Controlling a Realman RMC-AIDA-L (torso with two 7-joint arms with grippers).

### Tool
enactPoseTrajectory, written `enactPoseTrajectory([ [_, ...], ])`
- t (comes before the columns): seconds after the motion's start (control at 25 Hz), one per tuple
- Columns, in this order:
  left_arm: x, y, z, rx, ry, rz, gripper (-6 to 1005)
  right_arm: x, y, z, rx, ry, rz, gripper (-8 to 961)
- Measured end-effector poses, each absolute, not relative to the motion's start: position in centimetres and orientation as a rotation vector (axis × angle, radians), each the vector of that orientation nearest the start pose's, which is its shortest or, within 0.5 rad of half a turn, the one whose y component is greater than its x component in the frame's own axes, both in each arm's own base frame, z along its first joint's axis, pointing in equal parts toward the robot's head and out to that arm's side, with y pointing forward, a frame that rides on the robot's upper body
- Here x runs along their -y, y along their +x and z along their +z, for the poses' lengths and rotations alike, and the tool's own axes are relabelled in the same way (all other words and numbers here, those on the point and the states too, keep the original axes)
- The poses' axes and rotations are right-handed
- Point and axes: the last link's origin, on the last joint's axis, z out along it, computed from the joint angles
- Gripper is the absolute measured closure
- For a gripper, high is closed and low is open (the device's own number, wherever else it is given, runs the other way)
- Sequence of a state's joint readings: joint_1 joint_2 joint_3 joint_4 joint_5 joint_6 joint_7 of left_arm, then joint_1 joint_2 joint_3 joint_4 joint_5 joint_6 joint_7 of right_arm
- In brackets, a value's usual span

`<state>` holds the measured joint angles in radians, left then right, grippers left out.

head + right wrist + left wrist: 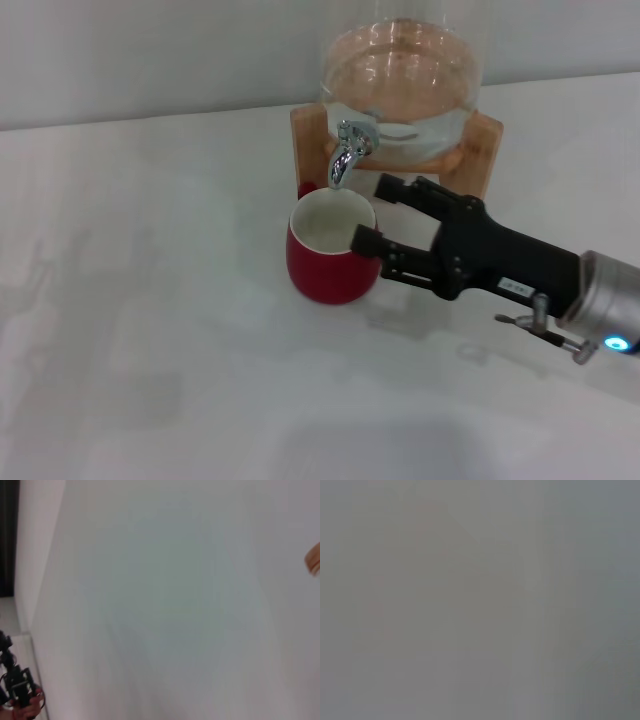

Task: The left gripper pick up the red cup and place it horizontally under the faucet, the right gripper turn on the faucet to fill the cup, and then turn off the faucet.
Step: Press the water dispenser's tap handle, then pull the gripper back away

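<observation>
The red cup (328, 262) stands upright on the white table, with its cream inside showing and its handle (305, 189) pointing toward the back left. Directly above its far rim hangs the spout of the chrome faucet (347, 152), which is fixed to the glass jar (405, 70). My right gripper (374, 212) reaches in from the right and is open. Its near fingertip (364, 239) is by the cup's right rim, and its far fingertip (386, 186) is close to the wooden stand. I see no water stream. The left gripper is out of view; the left wrist view is plain grey.
The jar holds water and rests on a wooden stand (478, 150) at the back of the table (150, 330). The right wrist view shows bare white surface, a sliver of wood (313, 560) and a dark object (19, 690) far off.
</observation>
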<state>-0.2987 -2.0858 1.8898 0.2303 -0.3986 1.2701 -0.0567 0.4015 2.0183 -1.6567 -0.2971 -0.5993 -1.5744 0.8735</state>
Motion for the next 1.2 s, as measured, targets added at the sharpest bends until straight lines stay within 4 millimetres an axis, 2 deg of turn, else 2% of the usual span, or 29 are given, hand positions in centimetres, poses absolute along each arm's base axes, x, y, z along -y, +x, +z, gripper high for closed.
enactPoseTrajectory([
  [0.2,-30.1,-33.5,0.2,0.375,-1.557,-0.672,129,-30.0,23.4,-3.8,-0.469,-2.394,1.318,126],
  [0.48,-30.0,-33.4,0.1,0.377,-1.557,-0.68,129,-31.3,23.0,-4.3,-0.492,-2.402,1.26,126],
  [1.2,-30.1,-33.2,0.1,0.371,-1.557,-0.69,129,-32.2,23.0,-4.0,-0.499,-2.383,1.237,126],
])
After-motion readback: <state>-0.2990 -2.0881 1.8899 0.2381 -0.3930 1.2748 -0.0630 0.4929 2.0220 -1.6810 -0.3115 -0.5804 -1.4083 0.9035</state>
